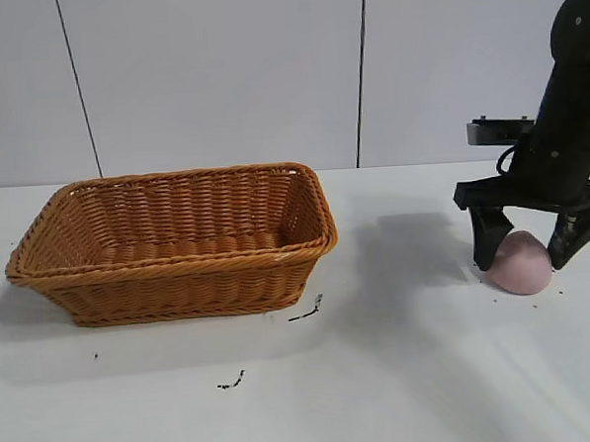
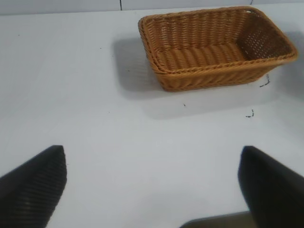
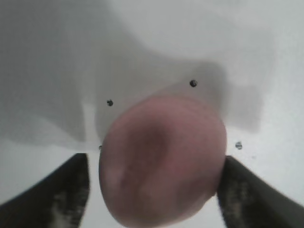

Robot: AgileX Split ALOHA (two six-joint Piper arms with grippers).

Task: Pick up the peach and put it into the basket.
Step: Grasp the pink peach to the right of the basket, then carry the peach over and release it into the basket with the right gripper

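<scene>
The pale-pink peach (image 1: 520,264) lies on the white table at the right. My right gripper (image 1: 523,264) is lowered over it, open, with one black finger on each side. In the right wrist view the peach (image 3: 161,161) fills the space between the fingers (image 3: 66,194): one finger touches it, and a thin gap shows at the other. The orange-brown wicker basket (image 1: 180,286) stands at the left and is empty. My left gripper (image 2: 152,152) is open and empty above bare table, with the basket (image 2: 213,78) farther off; the left arm is out of the exterior view.
Small black marks (image 1: 305,313) lie on the white table (image 1: 402,374) in front of the basket's near right corner. A grey panelled wall stands behind. Bare table lies between the basket and the peach.
</scene>
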